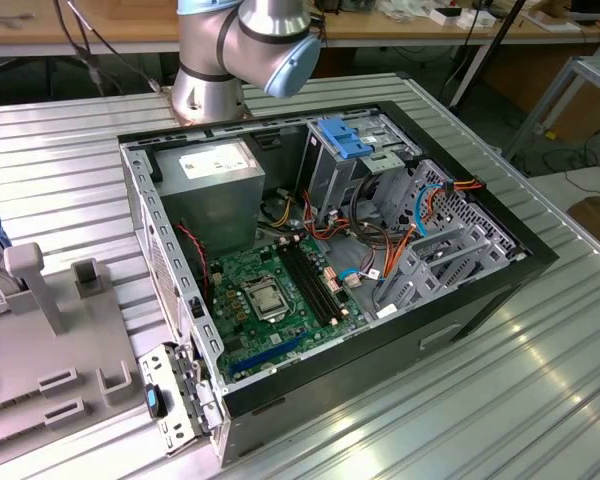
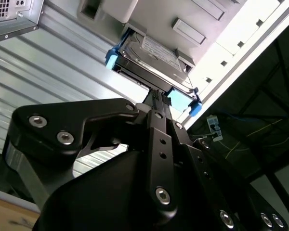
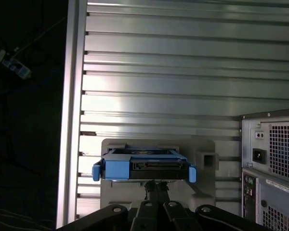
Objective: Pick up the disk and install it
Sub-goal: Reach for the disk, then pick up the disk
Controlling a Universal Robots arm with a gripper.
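Disk [image 3: 149, 166]: we see it edge-on in the first wrist view, a dark flat slab with a blue plastic carrier across the near edge and blue ears sticking out on both sides. In the second wrist view [image 2: 151, 53] it shows a silver metal face, a white printed label and blue carrier corners. It sits on a light grey fixture [image 3: 202, 149], set on the ribbed metal table [image 3: 183, 72] close to the table's edge.

Gripper [image 3: 156, 185]: black linkage, with its tip right at the middle of the disk's near edge in both wrist views [image 2: 156, 98]. It is shut and not clamped on the disk.

Around it: the open computer case [image 1: 480, 290] lies on its side on the table, right beside the fixture [image 1: 70, 350], which lies towards the exterior view's left. Inside the case are a green motherboard [image 1: 270, 290], a grey power-supply box [image 1: 215, 175] and a metal drive cage with blue tabs [image 1: 350, 140]. Orange and red cables [image 1: 380, 240] are bundled next to the cage. The arm's base [image 1: 240, 50] stands behind the case.
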